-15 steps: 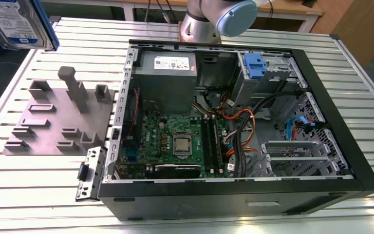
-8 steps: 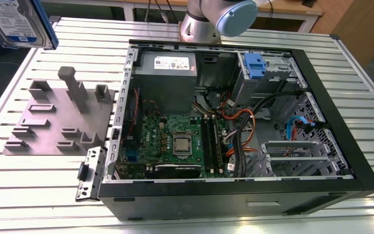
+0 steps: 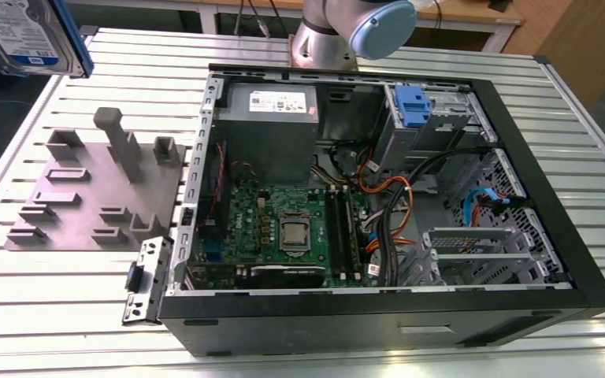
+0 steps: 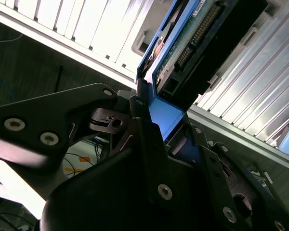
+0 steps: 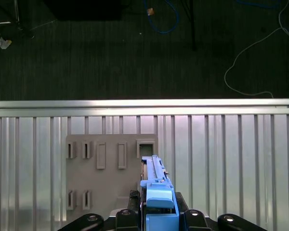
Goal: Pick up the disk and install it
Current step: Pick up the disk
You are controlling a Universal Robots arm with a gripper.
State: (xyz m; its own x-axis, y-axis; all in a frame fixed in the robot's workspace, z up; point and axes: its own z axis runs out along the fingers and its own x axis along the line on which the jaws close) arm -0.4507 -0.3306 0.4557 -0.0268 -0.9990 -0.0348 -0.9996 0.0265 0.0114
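At the exterior view's far left, above the slatted table (image 3: pixel 61 299), the disk (image 3: pixel 24 35) hangs with its white-and-blue label outward, the print too small to read. It is well apart from the open computer case (image 3: pixel 387 315). In both wrist views the gripper (image 5: pixel 159 216) (image 4: pixel 156 113) is clamped on the disk's blue bracket.

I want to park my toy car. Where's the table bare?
Bare table slats lie between the grey holder plate and the table's near edge, and at the exterior view's right of the computer case. Inside the case, cables crowd part of the space.
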